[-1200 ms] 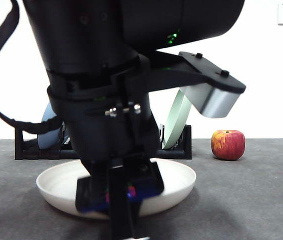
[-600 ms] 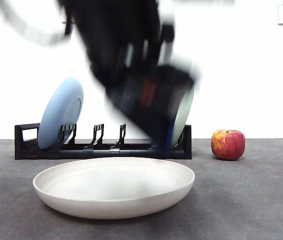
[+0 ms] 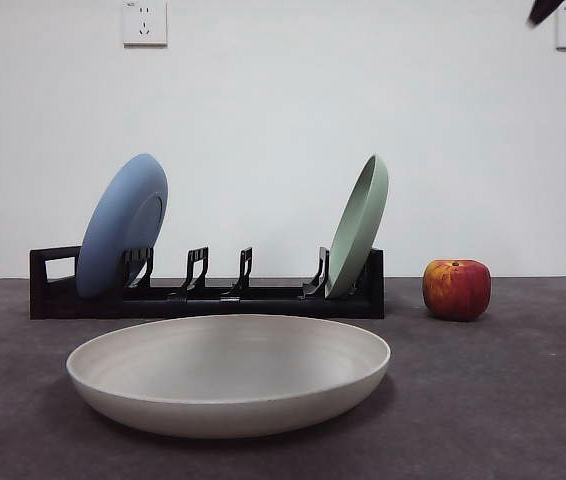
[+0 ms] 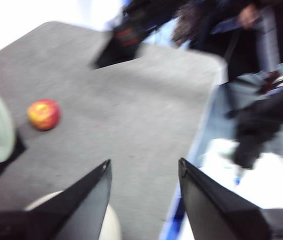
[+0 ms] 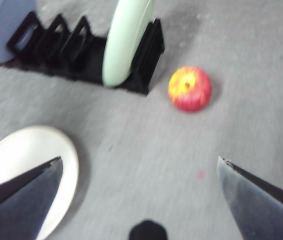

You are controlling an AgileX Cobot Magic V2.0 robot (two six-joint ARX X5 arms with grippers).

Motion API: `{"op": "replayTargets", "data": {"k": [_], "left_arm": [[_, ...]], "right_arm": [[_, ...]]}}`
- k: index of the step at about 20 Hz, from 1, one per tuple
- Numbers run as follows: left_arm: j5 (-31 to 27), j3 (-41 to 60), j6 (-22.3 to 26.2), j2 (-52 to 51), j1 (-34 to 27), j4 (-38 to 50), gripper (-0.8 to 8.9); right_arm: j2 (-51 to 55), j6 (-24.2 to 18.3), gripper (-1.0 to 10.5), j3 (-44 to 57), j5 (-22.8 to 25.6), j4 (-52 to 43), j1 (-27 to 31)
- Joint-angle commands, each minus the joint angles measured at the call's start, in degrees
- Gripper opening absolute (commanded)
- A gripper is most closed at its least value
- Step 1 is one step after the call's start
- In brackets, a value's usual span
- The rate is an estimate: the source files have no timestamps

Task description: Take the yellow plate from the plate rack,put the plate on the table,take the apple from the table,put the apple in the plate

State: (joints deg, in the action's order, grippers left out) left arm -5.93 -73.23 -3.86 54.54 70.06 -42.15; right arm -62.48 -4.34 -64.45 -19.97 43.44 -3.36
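The yellow plate [image 3: 228, 375] lies flat on the table [image 3: 503, 400], in front of the black plate rack [image 3: 203, 296]. The red apple [image 3: 456, 289] rests on the table just right of the rack's end. My left gripper [image 4: 144, 162] is open and empty, raised high above the table, with the plate's edge [image 4: 110, 225] beside one jaw and the apple [image 4: 44, 114] far off. My right gripper [image 5: 139, 160] is open wide and empty, hovering above the table to the right of the apple [image 5: 190, 88]. In the front view only a black tip [image 3: 543, 10] shows at the top right corner.
A blue plate [image 3: 123, 225] leans in the rack's left end and a pale green plate [image 3: 358, 228] in its right end. Between them the slots hold nothing. The table's edge [image 4: 201, 135] runs close by the left gripper.
The big dark arm that covered the plate in the front view has risen and left that view. The plate stays flat on the table; the apple has not moved.
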Motion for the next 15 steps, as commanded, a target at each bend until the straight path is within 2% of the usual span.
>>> {"op": "replayTargets", "data": {"k": [1,6,15], "left_arm": [[2.4,0.3,-2.2,-2.4,-0.2,-2.1,2.24],[3.4,0.3,-3.2,-3.4,-0.1,-7.9,2.24],[3.4,0.3,-3.5,-2.2,-0.1,-9.2,2.24]], "right_arm": [[-6.3,0.3,5.4,-0.2,0.0,-5.0,0.0],[-21.6,0.2,5.4,-4.2,0.9,-11.9,-0.1],[-41.5,-0.3,6.1,-19.8,4.0,-11.7,-3.4]]}}
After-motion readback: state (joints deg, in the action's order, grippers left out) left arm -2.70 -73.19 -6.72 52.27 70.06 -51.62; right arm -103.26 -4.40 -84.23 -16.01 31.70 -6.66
